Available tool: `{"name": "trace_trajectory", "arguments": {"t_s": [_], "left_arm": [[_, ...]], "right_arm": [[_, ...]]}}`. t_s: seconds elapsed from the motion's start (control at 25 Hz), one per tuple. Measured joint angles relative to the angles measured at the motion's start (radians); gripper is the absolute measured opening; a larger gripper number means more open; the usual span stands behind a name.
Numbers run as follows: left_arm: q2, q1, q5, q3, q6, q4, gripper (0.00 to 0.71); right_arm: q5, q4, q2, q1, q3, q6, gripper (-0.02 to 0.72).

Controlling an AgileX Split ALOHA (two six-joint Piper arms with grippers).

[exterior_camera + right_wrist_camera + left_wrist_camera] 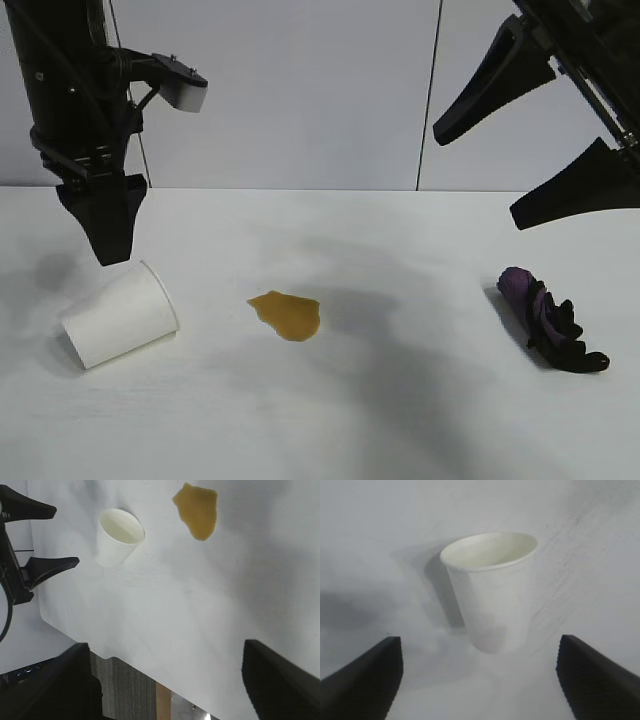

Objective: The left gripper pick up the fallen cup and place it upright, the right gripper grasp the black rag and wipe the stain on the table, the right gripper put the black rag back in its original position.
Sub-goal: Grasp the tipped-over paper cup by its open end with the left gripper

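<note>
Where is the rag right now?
In the exterior view the rag lies on the table at the right, below the open right claw and right of the stain.

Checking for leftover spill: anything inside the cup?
The cup lies on its side on the table. The visible inner wall near the rim looks clean and dry; its bottom cannot be seen.

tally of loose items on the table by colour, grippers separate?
White: 1, the cup, lying on its side
Amber-brown: 1, the stain
Black with a purple end: 1, the black rag
Black grippers: 2, the left gripper above the cup, the right gripper above the rag, both jaws open
Total: 5
</note>
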Motion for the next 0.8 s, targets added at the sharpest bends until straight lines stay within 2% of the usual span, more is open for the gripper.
{"name": "trace_trajectory", "arguments": {"t_s": [0.2,0.8], "left_arm": [[0.026,0.0,-0.067,0.0,-0.006,-0.055,0.605],[0.144,0.0,-0.128,0.0,-0.011,-0.058,0.605]], "right_arm": [[0.0,0.0,0.0,0.0,0.0,0.0,0.568],[-0.002,0.0,0.0,0.0,0.0,0.0,0.568]]}}
